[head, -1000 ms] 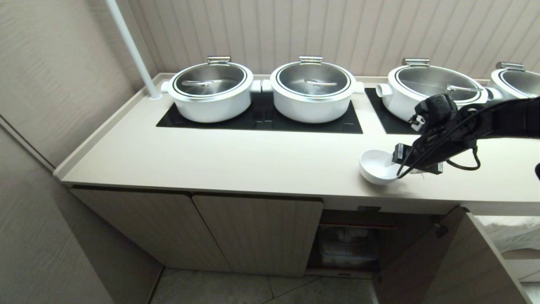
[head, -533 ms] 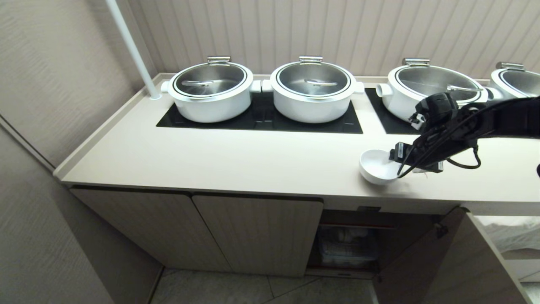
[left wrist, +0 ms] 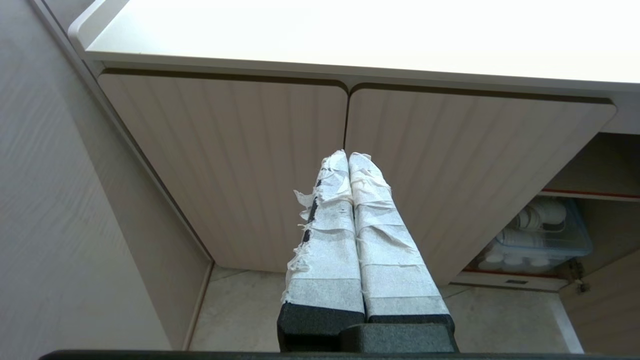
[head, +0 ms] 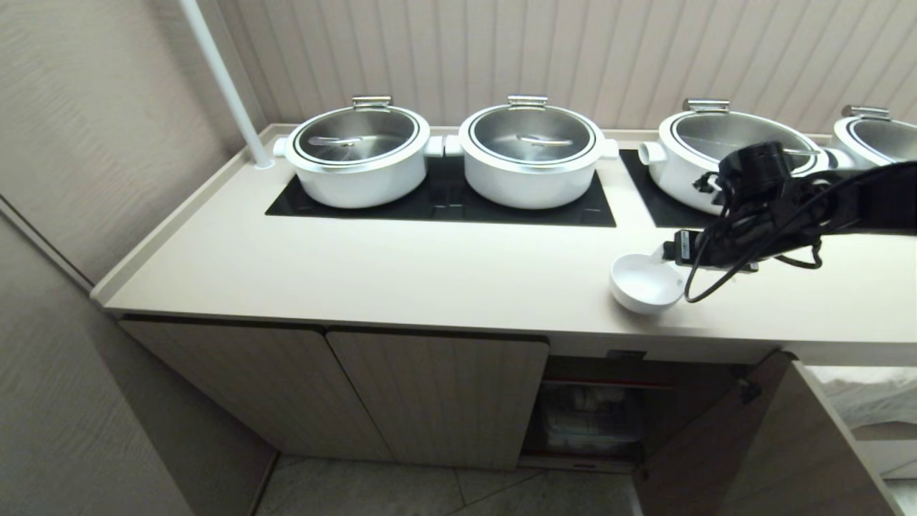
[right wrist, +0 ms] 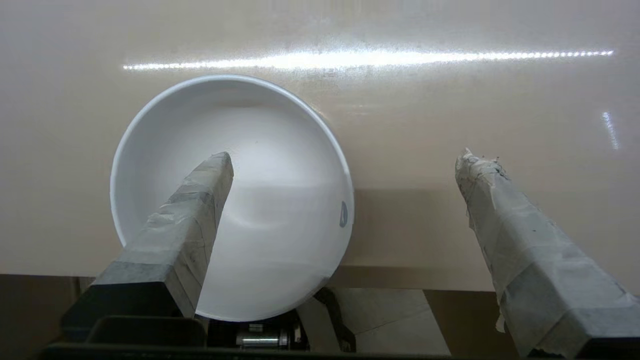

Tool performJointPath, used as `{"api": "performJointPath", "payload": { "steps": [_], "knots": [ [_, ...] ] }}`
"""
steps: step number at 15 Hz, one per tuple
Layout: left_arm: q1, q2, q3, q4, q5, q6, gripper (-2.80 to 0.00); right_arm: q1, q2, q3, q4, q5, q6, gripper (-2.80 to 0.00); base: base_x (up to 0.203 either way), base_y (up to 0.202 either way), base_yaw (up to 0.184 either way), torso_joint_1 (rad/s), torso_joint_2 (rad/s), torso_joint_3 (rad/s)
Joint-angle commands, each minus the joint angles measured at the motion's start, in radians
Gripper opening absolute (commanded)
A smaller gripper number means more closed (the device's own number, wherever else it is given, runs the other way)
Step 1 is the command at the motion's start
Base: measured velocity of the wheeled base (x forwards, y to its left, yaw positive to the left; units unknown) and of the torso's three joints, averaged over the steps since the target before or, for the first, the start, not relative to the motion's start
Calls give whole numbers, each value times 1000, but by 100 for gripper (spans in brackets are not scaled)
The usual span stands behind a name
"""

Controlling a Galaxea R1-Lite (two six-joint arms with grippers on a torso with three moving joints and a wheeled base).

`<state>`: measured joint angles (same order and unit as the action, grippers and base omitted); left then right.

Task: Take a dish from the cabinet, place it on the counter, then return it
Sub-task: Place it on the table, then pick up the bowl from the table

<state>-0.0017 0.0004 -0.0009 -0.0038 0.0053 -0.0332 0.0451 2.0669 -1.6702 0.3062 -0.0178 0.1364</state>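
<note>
The dish is sitting upright on the counter near its front edge, above the open cabinet. The right gripper is hovering over it with its 2 taped fingers spread wide, gripping nothing, 1 finger above the bowl's inside. The left gripper is hanging before the closed doors, fingers pressed together, empty.

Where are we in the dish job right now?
Done: the dish stands on the counter near its front edge. In hand: the right pincer is open, one finger above the bowl's inside, the other outside its rim. Left: regrasp it and return it to the open cabinet. The left pincer is parked, shut.
</note>
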Motion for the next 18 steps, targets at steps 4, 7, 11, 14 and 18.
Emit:
{"api": "performJointPath", "payload": {
  "steps": [4,7,11,14,18],
  "knots": [
    [0,0,-1,-1,1,-1,-280,19,-117,54,-49,-49,-5,0,0,0,0,0,0,0],
    [0,0,0,-1,1,-1,-280,24,-201,101,-83,-58,-6,-280,0,0,0,0,0,0],
    [0,0,-1,-1,1,-1,-280,25,-336,247,-185,-63,-52,-280,0,0,0,0,0,0],
    [0,0,1,-1,-1,-1,-280,28,-446,415,-379,-100,-84,-280,0,0,0,0,0,0],
    [0,0,1,-1,1,-1,-280,23,-664,687,-619,-115,-94,-280,0,0,0,0,0,0]
  ]
}}
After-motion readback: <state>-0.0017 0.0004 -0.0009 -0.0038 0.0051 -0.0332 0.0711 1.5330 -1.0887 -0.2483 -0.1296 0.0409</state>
